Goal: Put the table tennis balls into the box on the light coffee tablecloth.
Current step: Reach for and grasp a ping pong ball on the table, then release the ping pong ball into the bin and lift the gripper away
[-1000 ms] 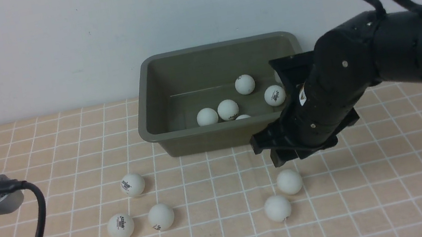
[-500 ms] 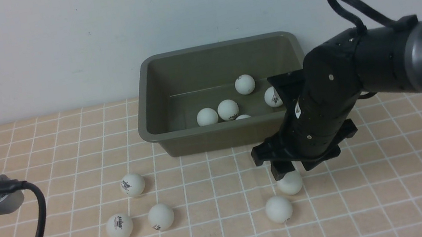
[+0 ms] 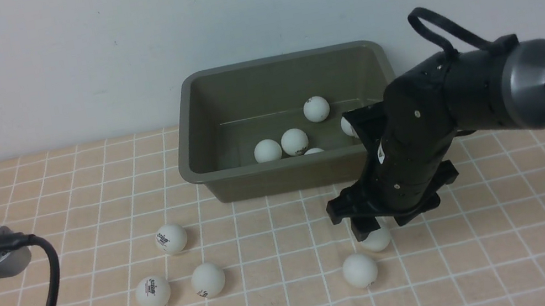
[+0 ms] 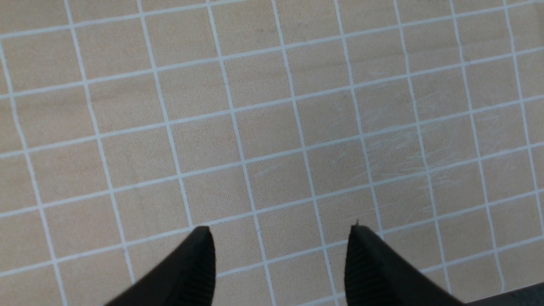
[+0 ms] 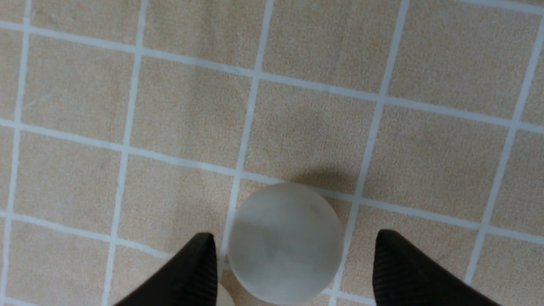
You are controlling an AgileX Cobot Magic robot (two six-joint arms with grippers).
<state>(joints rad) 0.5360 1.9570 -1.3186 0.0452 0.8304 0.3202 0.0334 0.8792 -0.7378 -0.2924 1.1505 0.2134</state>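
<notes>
Step in hand: pick-up. We hold the right gripper [image 5: 293,234] released, jaws straddling one table tennis ball [image 5: 284,242] on the tablecloth [image 3: 86,180], just before the right front corner of the box [image 3: 298,173]. Next move: lower, centre, clench gently. The left gripper [image 4: 278,229] hangs released over bare cloth.

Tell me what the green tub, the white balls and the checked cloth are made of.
Box: apparently matte olive plastic, moulded rounded corners and rolled rim. Balls: likely thin matte plastic, smooth, dull white. Tablecloth: seemingly woven fabric, fine grainy texture.

Plain white wall [image 3: 64,55] at the back
</notes>
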